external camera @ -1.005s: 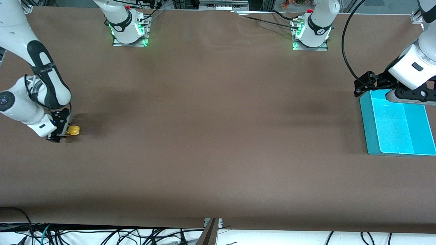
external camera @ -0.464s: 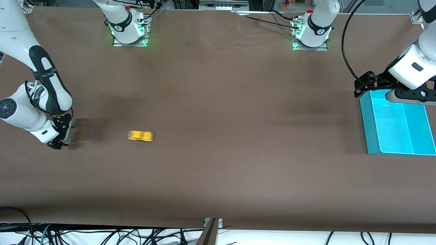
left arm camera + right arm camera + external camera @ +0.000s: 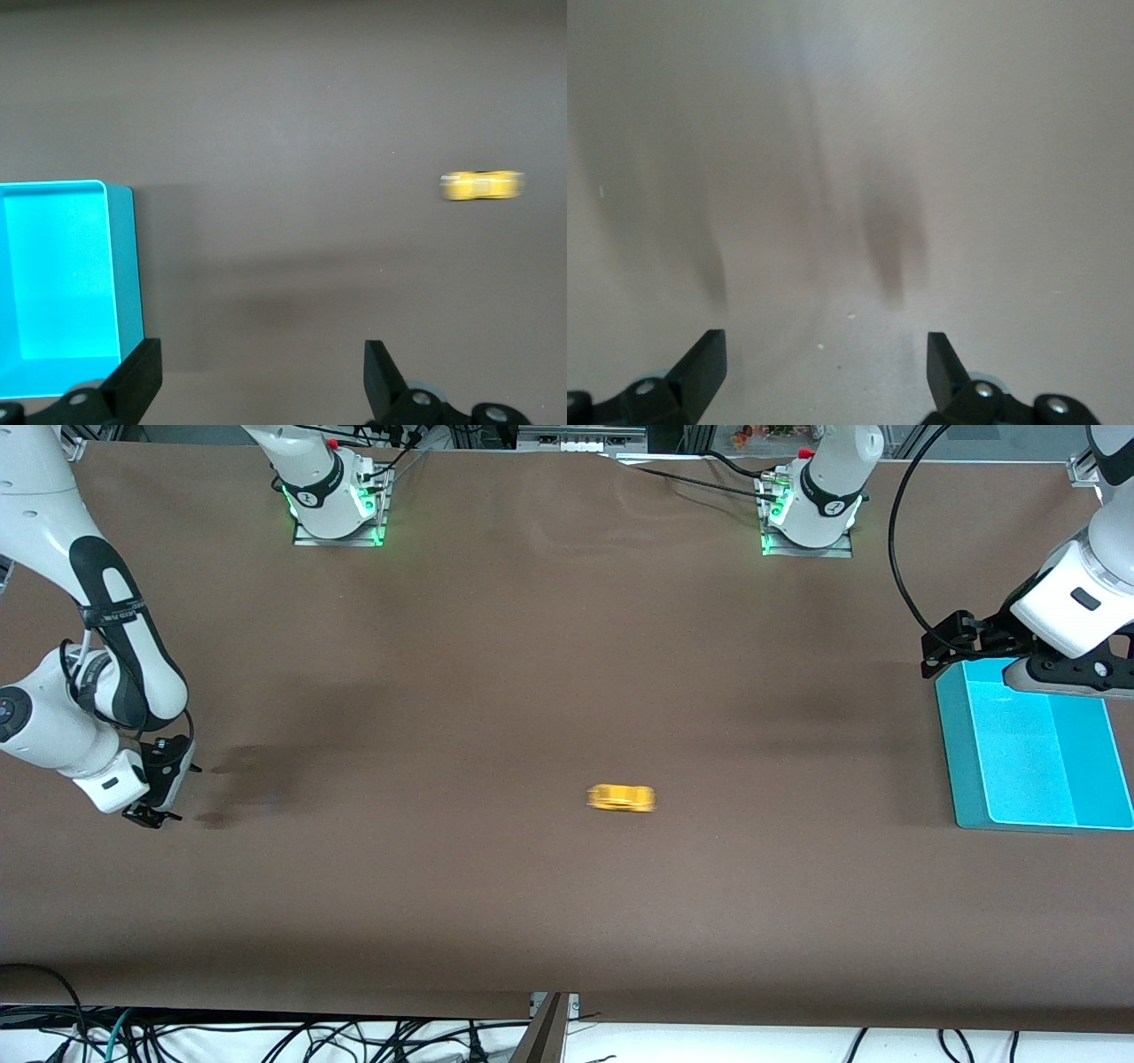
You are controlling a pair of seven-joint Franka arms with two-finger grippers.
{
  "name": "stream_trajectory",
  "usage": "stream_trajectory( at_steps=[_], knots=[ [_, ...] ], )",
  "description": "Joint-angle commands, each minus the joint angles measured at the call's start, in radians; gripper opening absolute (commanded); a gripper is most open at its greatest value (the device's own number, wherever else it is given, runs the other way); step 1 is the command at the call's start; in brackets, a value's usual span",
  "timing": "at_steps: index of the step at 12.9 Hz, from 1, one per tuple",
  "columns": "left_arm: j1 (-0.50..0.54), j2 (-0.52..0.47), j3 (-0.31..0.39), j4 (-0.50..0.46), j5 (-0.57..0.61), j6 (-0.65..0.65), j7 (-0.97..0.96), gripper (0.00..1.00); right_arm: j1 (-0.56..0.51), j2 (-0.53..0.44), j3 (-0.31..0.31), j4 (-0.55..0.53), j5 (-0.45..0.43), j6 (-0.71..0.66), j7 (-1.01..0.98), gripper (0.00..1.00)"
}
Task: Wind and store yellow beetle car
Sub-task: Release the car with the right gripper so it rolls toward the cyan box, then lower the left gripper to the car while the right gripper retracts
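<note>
Yellow beetle car (image 3: 621, 798) alone mid-table, approach unobstructed; teal bin (image 3: 966, 779) well apart.

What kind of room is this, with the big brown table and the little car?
Most likely a robotics lab or test bench. Four white arms are bolted to a brown table, loose cables trail along its edge, and the only props are a yellow beetle car and a teal tray.

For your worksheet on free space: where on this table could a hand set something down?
Bare brown tabletop stretches between the blurred yellow toy car and the arm bases. The turquoise plastic tray is clear of the left tool.
</note>
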Motion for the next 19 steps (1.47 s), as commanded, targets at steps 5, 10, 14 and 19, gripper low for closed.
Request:
stream_trajectory(
  at_steps=[5, 10, 14, 19],
  knots=[
    [0.002, -0.006, -0.002, 0.012, -0.012, -0.018, 0.003, 1.0, 0.161, -0.015, 0.016, 0.128, 0.004, -0.275, 0.563, 1.0],
    [0.001, 0.007, -0.001, 0.01, -0.013, -0.016, 0.005, 1.0, 0.287, -0.023, 0.018, 0.179, 0.005, -0.416, 1.051, 1.0],
    [0.005, 0.097, 0.005, 0.006, -0.024, -0.022, -0.001, 1.0, 0.349, -0.026, 0.018, 0.348, 0.012, -0.674, 1.346, 1.0],
    [0.027, 0.154, 0.016, 0.028, -0.01, -0.022, 0.06, 1.0, 0.355, -0.205, 0.022, 0.372, 0.013, -0.789, 1.455, 1.0]
  ],
)
